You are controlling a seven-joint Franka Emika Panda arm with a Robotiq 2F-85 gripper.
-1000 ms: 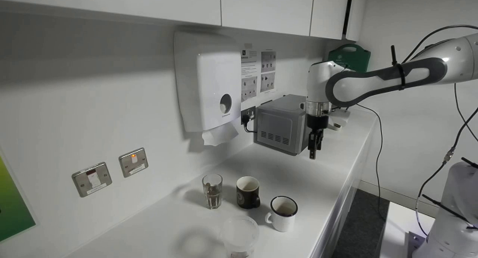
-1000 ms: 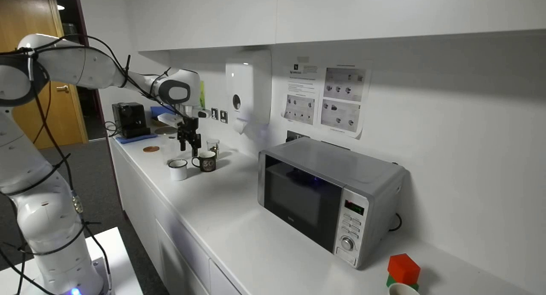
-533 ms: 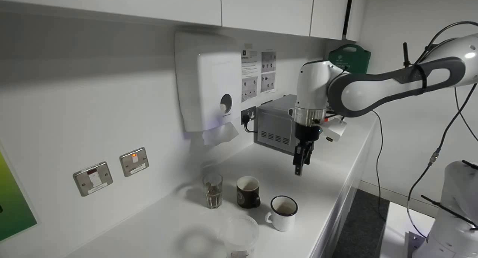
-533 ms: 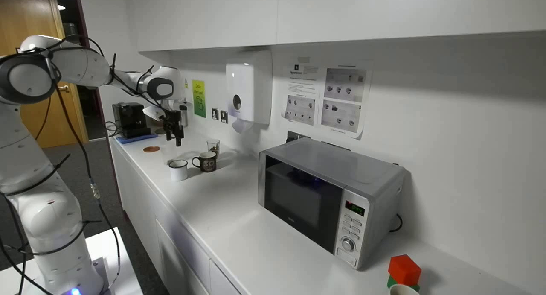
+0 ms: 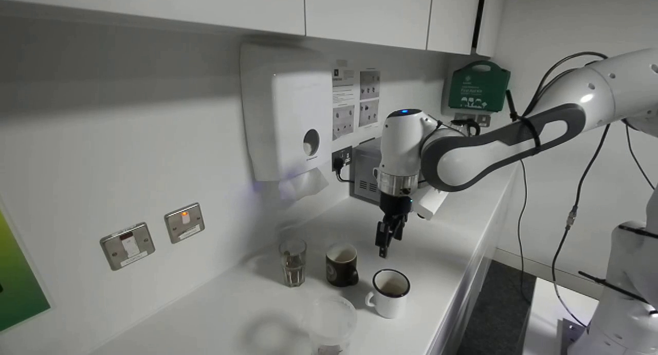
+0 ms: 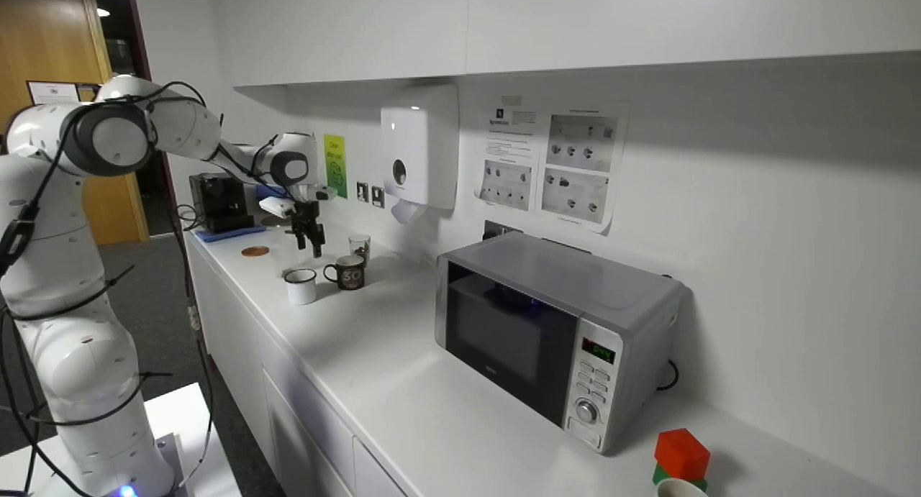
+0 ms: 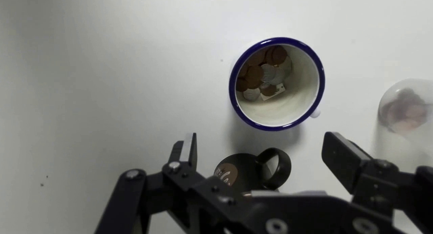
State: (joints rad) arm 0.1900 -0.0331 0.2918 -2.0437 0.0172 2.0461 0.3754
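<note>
jaws: spread apart and holding nothing; they hung above the bench (image 6: 403, 339), near a white mug (image 5: 389, 306) and a black mug (image 5: 336, 273), touching neither as far as the views showed.
white mug: stood upright on the bench, with coins (image 7: 255, 75) heaped to one side inside. a jaw lowered off-centre risked striking its rim (image 7: 232, 86), tipping it and scattering the coins.
glossy rim: looked slick; a shallow pinch there, under that lopsided weight, might have let the mug swing or slip.
black mug: stood just beside the white mug, its handle (image 7: 287, 166) reaching roughly toward it. a descending jaw could have hooked that loop and dragged the mug along.
glass (image 5: 299, 252): stood near the black mug, so a shove to that mug might have toppled it.
clear tub (image 5: 331, 319): stood near the white mug; its faint walls made it easy to misjudge and bump.
</note>
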